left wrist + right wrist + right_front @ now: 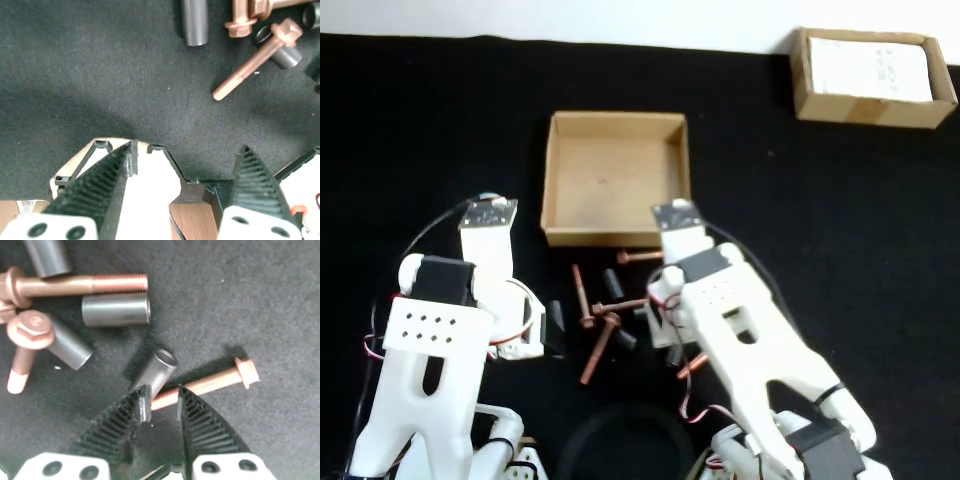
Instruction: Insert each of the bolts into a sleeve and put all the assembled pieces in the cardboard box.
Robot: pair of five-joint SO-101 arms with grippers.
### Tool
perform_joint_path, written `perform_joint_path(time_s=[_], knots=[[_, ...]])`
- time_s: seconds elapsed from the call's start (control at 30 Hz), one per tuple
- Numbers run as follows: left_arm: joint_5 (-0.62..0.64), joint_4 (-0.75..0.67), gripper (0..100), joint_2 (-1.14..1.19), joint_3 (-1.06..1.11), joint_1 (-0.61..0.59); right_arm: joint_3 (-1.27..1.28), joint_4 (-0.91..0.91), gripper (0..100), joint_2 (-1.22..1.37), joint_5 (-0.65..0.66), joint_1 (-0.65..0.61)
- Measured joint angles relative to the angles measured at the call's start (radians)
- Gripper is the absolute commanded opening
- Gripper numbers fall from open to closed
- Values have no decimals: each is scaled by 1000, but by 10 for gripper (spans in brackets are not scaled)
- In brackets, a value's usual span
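Several copper bolts (598, 352) and dark sleeves (612, 280) lie scattered on the black cloth just in front of the open cardboard box (560, 180). My right gripper (162, 402) is low over the pile, its fingers part open over the threaded end of one bolt (215, 380) that lies on the cloth. A sleeve (157, 369) lies right beside that bolt. My left gripper (182, 175) hangs open and empty to the left of the pile, with a sleeve (195, 20) and a bolt (250, 62) ahead of it.
A second cardboard box (870, 75) with white paper in it stands at the back right. A black round object (620, 445) sits at the front between the two arm bases. The left arm (440, 330) and right arm (740, 320) flank the pile.
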Motion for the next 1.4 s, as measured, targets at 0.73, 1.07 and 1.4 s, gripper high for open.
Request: perform_joint_path(time_s=[0.73, 1.07, 1.4], knots=[[-37, -28, 306, 144, 0, -28, -17, -95, 88, 233, 0, -109], [-77, -32, 306, 146, 0, -92, -17, -130, 84, 342, 2, -91], [-75, -32, 300, 146, 0, -95, -114, -60, 7, 374, 3, -40]])
